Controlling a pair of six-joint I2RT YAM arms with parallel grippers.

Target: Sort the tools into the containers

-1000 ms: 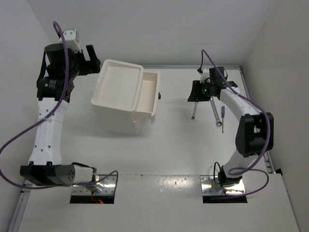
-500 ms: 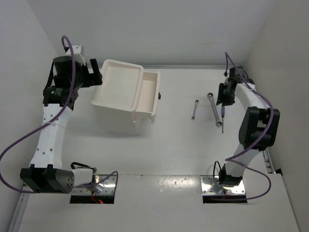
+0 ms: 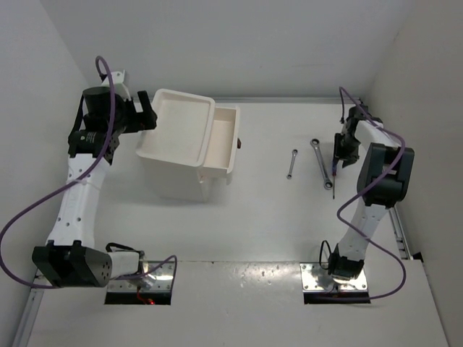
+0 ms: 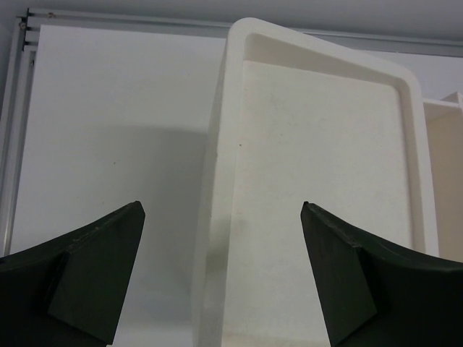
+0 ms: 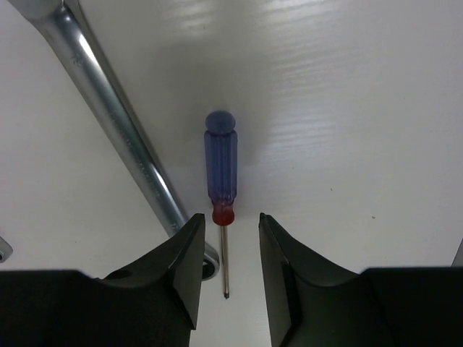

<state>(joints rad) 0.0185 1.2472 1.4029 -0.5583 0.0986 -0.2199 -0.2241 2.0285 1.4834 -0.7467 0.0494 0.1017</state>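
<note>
The containers are one white drawer unit [image 3: 176,134] with a shallow tray top; its upper drawer [image 3: 225,137] is pulled out to the right. My left gripper [image 3: 142,116] is open over the unit's left rim [image 4: 221,144], holding nothing. A small silver wrench [image 3: 291,163] and a longer wrench [image 3: 322,163] lie on the table at the right. Beside the longer wrench [image 5: 119,119] lies the slim blue-handled screwdriver [image 5: 220,163]. My right gripper [image 5: 230,217] hangs low over it, jaws part-open either side of the thin shaft, a gap on both sides.
White walls close in the table at the left, back and right. A metal rail [image 3: 399,231] runs along the right edge and another [image 4: 14,108] along the far left. The drawer's dark knob [image 3: 239,142] sticks out toward the middle. The arm bases sit at the near edge.
My right arm swung from mid-table out to the right and came down over the blue screwdriver, its jaws narrowing. The left arm shifted slightly closer to the drawer unit.
</note>
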